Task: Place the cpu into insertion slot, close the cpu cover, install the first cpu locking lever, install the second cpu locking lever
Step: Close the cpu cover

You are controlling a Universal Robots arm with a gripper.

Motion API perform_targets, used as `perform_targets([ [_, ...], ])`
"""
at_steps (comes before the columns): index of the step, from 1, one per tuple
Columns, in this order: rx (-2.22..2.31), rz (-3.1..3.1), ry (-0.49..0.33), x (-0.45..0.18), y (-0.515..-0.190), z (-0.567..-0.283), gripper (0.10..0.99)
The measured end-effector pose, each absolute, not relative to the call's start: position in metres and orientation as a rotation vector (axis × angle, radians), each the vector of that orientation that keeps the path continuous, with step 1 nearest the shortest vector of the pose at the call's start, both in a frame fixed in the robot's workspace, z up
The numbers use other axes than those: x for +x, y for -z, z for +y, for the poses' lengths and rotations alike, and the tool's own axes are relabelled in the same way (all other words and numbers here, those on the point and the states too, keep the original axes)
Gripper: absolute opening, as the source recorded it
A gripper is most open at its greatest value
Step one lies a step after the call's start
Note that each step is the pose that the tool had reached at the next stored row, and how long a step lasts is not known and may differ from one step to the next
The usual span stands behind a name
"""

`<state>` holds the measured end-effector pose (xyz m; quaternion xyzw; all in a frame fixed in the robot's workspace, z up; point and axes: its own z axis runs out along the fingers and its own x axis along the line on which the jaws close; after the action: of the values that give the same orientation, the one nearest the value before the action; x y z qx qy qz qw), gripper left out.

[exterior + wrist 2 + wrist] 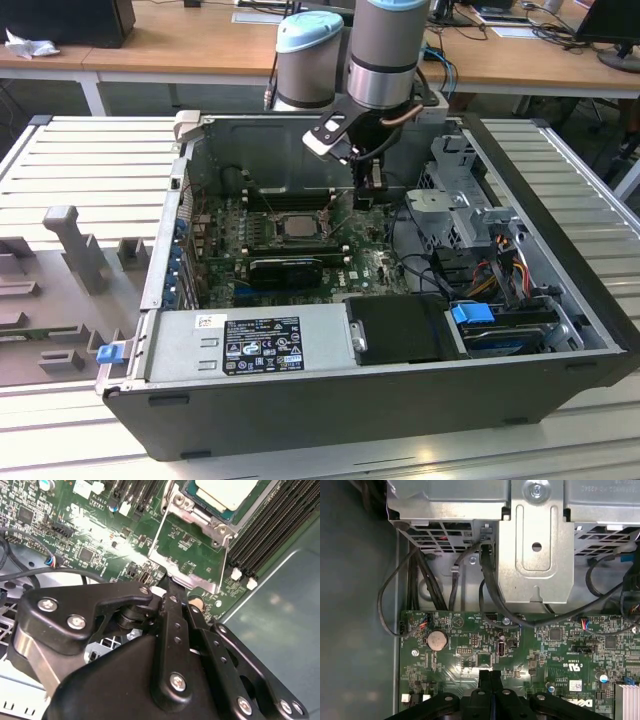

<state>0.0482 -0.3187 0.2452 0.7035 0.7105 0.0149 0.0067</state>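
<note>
The cpu (297, 226) shows its pale silver face in the insertion slot (272, 230) on the green board, and it also appears in the second wrist view (225, 492). The silvery cpu cover (197, 515) appears to stand open beside it. Thin wire locking levers (156, 530) (225, 562) stick up from the socket's sides. My gripper (366, 195) hangs just to the exterior view's right of the socket, low over the board. Its black fingers (485, 680) are pressed together with nothing between them. In the second wrist view the gripper (167, 580) ends close to the socket's metal corner.
The grey power supply (250, 345) lies along the near side of the case. A metal drive cage (470, 215) with cables stands at the exterior view's right. Black memory slots (270, 535) flank the socket, with a black block (285, 268) in front of it.
</note>
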Motion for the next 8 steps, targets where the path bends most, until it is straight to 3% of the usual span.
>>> perform_targets([
  [8, 2.2, 2.223, -0.047, 0.0455, -0.2452, -0.3187, 0.106],
])
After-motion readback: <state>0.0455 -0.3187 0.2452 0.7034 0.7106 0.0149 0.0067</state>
